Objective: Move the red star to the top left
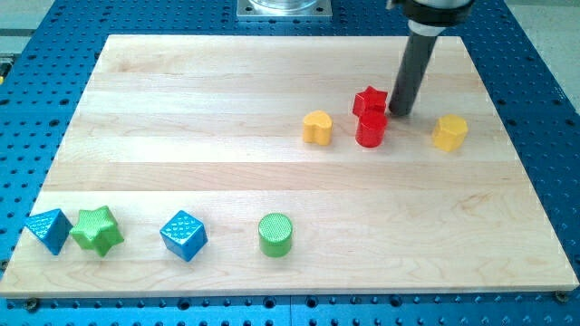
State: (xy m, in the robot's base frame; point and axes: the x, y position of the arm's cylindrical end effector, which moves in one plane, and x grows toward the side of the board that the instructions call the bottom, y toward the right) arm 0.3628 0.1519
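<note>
Two reds crowd together, the red star touching the red cylinder below it, with my tip, a bare rod with no claw, just right of the star, so a leftward push might snag the cylinder or nudge the yellow heart.

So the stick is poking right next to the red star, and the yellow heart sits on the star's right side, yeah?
Not quite. The yellow heart sits on the view's left of the red star, not its right. The camera view shows this. My tip really is right next to the star, on its right side.
</note>
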